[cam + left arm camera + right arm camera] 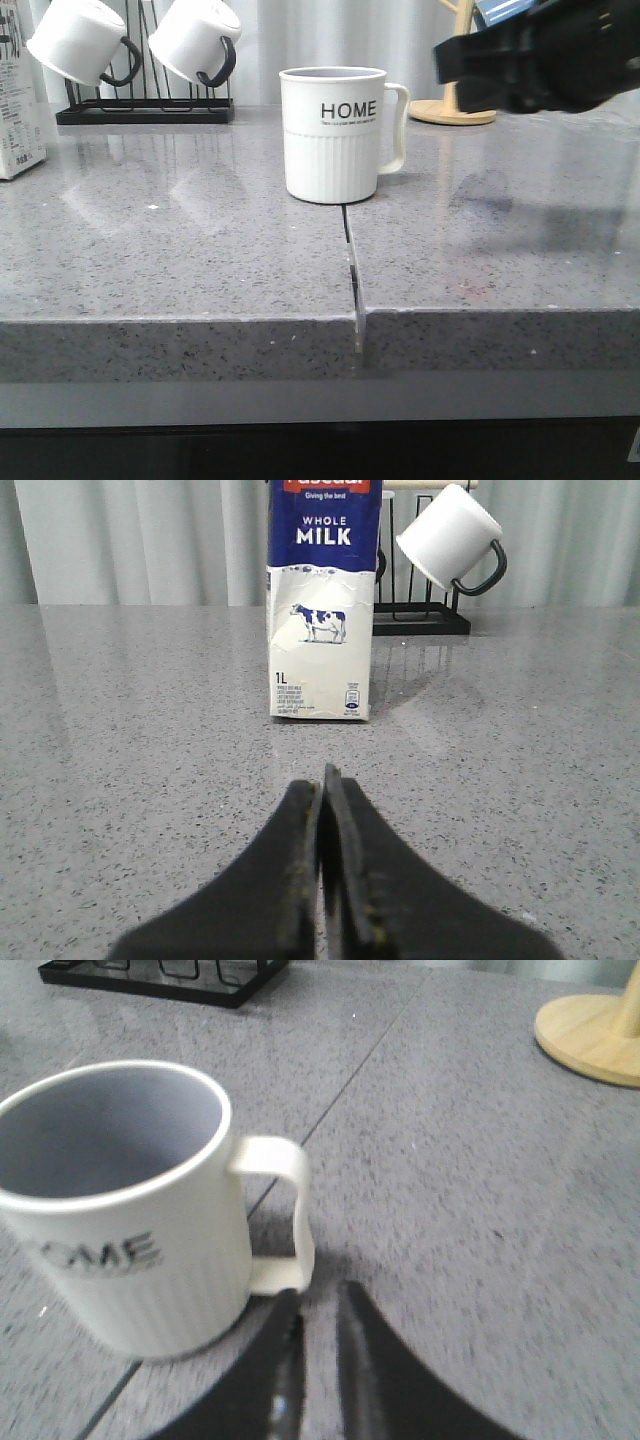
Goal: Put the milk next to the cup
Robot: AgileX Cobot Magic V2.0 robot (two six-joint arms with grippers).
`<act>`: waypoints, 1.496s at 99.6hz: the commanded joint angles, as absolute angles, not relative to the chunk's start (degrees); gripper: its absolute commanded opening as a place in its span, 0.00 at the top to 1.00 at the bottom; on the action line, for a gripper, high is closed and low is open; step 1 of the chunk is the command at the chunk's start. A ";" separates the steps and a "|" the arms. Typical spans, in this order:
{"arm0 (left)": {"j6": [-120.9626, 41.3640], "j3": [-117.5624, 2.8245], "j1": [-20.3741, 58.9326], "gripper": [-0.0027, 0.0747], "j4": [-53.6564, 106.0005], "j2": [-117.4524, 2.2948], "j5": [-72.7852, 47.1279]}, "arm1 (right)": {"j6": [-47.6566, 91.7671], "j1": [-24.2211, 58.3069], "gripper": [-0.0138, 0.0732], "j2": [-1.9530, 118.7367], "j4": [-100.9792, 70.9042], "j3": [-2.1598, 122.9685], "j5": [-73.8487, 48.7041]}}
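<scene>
The milk (320,630), a tall white carton with a dark blue "WHOLE MILK" band and a cow picture, stands upright straight ahead of my left gripper (322,785). That gripper is shut and empty, low over the counter, well short of the carton. In the front view only the carton's edge (18,110) shows, at the far left. The cup (330,135), an off-white ribbed "HOME" mug, stands mid-counter with its handle to the right. My right gripper (320,1300) is moving fast above and to the right of the cup's handle (285,1210), its jaws a narrow gap apart and empty. In the front view it (450,62) is raised at the upper right.
A black rack (140,112) at the back left holds two white mugs with black handles (80,40). A round wooden stand base (452,112) sits at the back right. A seam (350,260) splits the grey speckled counter in front of the cup.
</scene>
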State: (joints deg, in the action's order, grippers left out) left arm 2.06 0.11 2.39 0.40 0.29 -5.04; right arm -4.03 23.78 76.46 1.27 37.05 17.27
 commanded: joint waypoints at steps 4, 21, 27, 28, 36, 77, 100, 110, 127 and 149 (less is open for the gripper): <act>2.52 2.48 2.24 0.99 0.79 2.16 -0.62 | -3.92 23.88 0.91 67.74 1.20 36.66 14.26; 2.52 2.48 2.24 0.99 0.79 2.16 -0.62 | -3.92 23.88 0.92 58.42 1.20 34.27 10.43; 2.52 2.48 2.24 0.99 0.79 2.16 -0.62 | -3.92 23.88 0.92 54.77 1.20 33.25 9.65; 2.52 2.48 2.24 0.99 0.79 2.16 -0.62 | -3.92 23.88 0.92 54.34 1.20 33.13 9.64; 2.52 2.48 2.24 0.99 0.79 2.16 -0.62 | -3.92 23.88 0.92 49.49 1.20 31.54 8.66; 2.52 2.48 2.24 0.99 0.79 2.16 -0.62 | -3.92 23.88 0.92 24.94 -1.88 18.42 3.13; 2.52 2.48 2.24 0.99 0.68 2.16 -0.62 | -3.92 23.88 0.92 14.52 -1.88 12.78 2.81; 2.52 2.48 2.24 0.99 0.68 2.16 -0.62 | -3.92 23.88 0.92 13.42 -1.88 12.45 2.57; 2.52 2.32 2.24 0.99 0.68 2.16 1.78 | -3.92 23.88 0.92 13.42 -1.88 12.45 2.57; 1.64 -6.48 2.19 0.99 -5.91 -1.08 -3.65 | -3.92 23.88 0.92 13.43 -1.84 12.45 2.57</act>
